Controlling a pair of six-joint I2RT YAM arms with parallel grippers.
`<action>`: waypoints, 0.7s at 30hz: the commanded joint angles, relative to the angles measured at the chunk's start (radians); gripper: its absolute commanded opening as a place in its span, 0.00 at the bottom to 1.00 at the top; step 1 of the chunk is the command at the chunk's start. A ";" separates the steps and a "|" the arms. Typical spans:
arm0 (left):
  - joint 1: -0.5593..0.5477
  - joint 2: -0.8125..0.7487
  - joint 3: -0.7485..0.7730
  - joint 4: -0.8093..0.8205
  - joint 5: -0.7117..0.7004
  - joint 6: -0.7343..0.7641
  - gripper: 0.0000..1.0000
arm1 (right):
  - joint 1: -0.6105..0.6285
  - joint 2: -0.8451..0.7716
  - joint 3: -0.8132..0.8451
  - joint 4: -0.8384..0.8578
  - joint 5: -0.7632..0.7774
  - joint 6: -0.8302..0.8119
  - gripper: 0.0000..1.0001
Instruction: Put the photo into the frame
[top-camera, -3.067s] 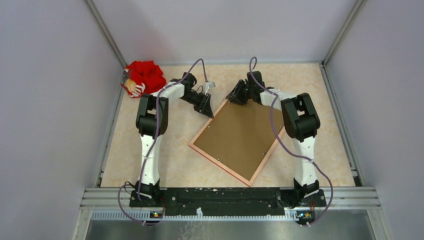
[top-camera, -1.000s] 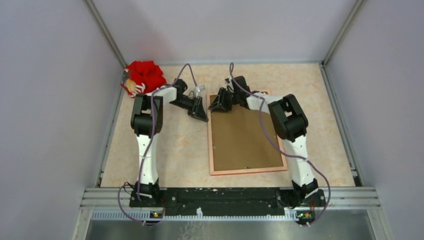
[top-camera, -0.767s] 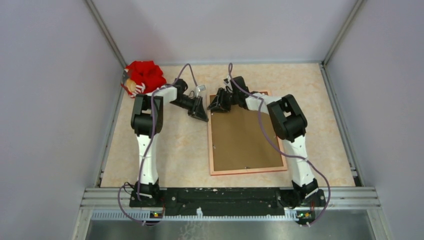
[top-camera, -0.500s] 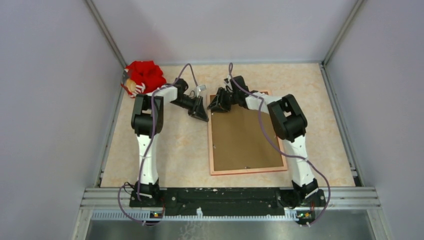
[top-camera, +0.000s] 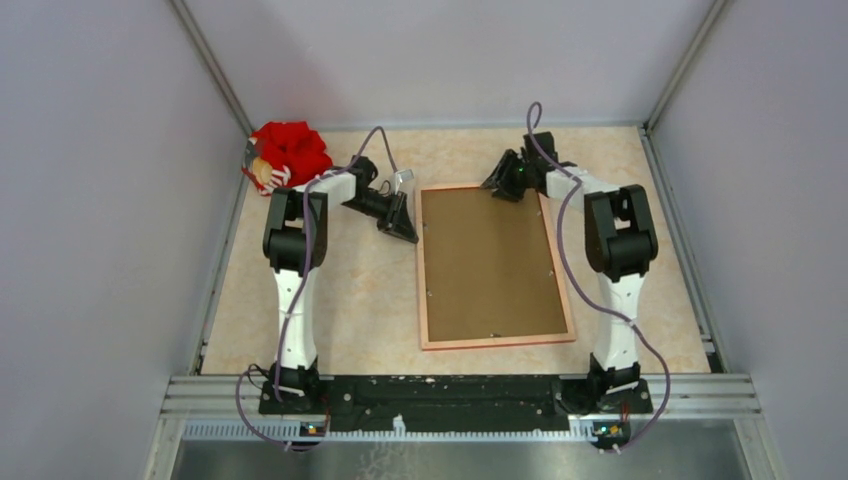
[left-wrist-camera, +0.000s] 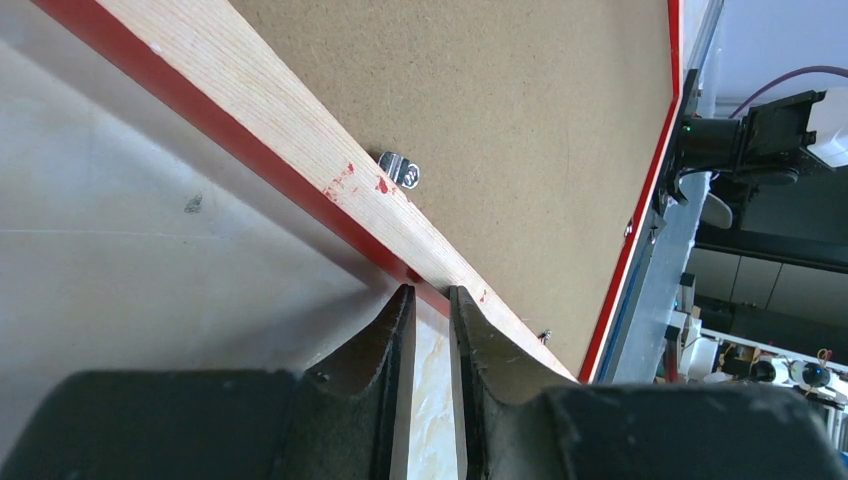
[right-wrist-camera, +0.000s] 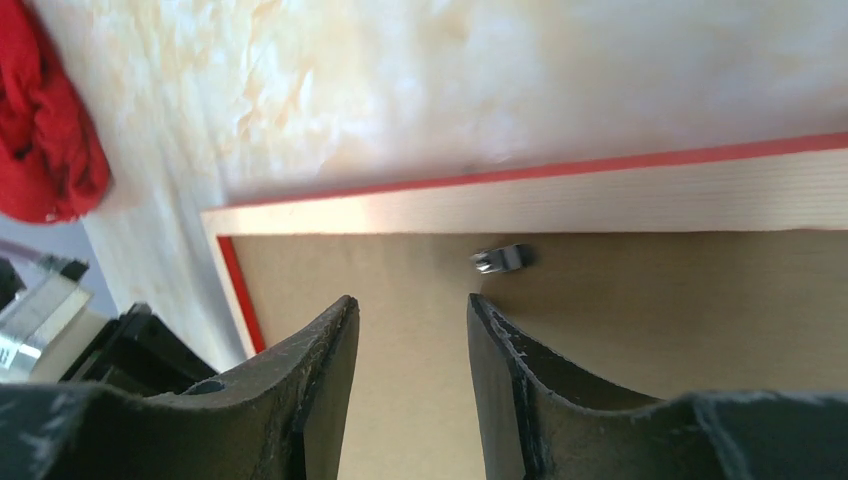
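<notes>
Thin red-and-pale-wood rectangular frame (top-camera: 421, 270) lies face down, centre of top view. Stiff, light, probably slippery: grip its rim. Left claw (left-wrist-camera: 430, 292) barely ajar, right claw (right-wrist-camera: 410, 300) wider; both empty.

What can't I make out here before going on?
- Photo: in no view; the backing panel may hide it.
- Frame front: face down, hidden in all views.
- Left gripper: left wrist view leaves contact with the frame edge unclear.
- Red bundle, top view: too small to identify.
</notes>
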 joint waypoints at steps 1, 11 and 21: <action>-0.017 0.006 0.005 0.051 -0.087 0.045 0.24 | -0.034 -0.043 -0.025 -0.017 0.074 -0.031 0.45; -0.017 0.005 0.015 0.040 -0.092 0.061 0.23 | -0.052 0.041 0.055 -0.030 0.090 -0.027 0.43; -0.018 0.006 0.030 0.016 -0.099 0.088 0.23 | -0.052 0.102 0.117 -0.020 0.034 -0.017 0.38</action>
